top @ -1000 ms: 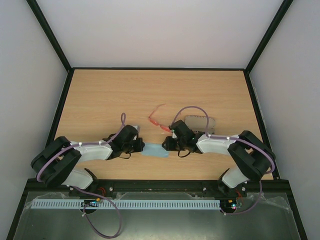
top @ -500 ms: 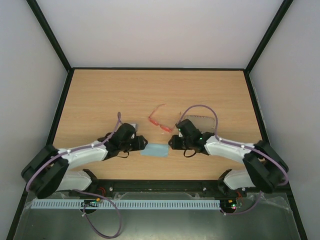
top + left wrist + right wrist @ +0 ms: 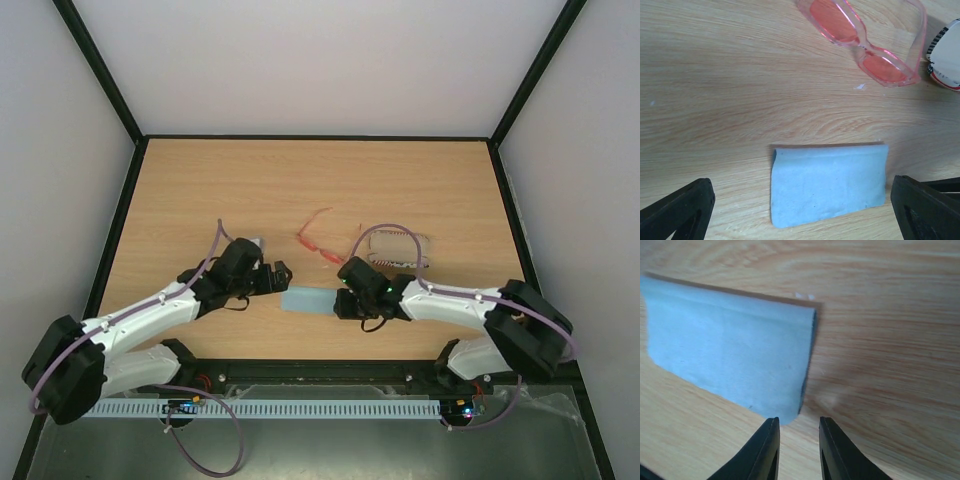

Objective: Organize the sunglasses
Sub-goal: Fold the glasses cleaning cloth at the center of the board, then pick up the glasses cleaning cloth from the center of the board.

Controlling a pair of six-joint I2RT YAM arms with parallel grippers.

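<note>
From where I stand, both arms have their heads down over the cloth (image 3: 308,300), one at each end, and the sunglasses (image 3: 318,248) lie on the table (image 3: 200,190) just past it, on the far side from the arm bases. They are unfolded and touched by nothing. The case (image 3: 398,247) sits a little to their right, close by but apart. The left gripper (image 3: 283,272) has its fingers (image 3: 680,210) spread wide with nothing between them. From its own camera the glasses lie ahead of it, beyond the cloth and off toward the right finger. The right gripper (image 3: 340,300) hangs low at the cloth's right end. Its fingers (image 3: 767,450) are drawn close with only a narrow gap, empty, and the cloth's near corner sits just at that gap. The glasses don't show in its view at all. The front of the frame runs slantwise, from far-left to near-right, with one temple reaching away toward the back of the table. I'd judge the left gripper the nearer of the two. To take the frame it would have to reach forward over the cloth and turn so its jaws close across that slanted front, not along it.
</note>
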